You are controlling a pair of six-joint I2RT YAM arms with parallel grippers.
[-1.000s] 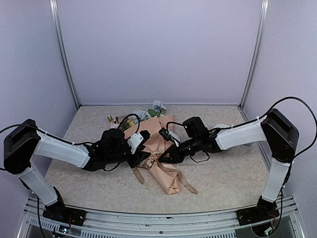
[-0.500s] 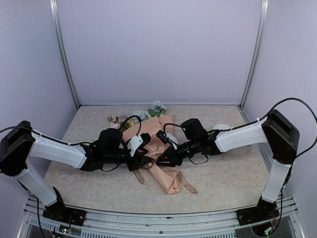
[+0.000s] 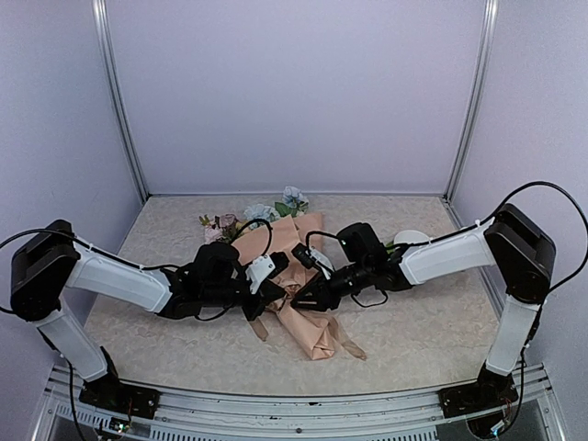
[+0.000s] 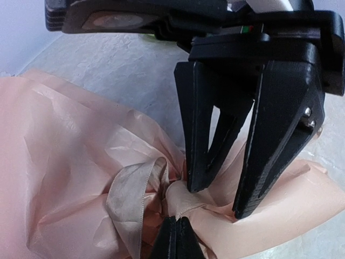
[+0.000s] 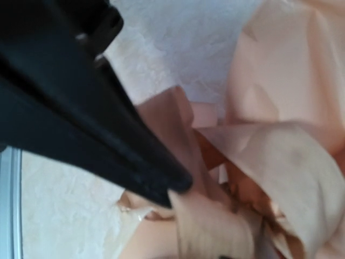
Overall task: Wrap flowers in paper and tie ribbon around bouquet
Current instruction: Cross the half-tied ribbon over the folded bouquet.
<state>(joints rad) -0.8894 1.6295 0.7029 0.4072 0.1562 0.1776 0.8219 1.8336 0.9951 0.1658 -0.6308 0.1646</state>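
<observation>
Left wrist view: our left gripper (image 4: 176, 233) is newly clamped on the ribbon (image 4: 128, 190); right gripper (image 4: 221, 197) stands apart; we judge tightening next.

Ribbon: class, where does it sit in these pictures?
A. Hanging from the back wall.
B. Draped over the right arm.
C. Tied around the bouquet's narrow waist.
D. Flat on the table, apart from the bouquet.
C: the left wrist view shows the ribbon looped and knotted around the gathered paper at the waist of the bouquet.
</observation>
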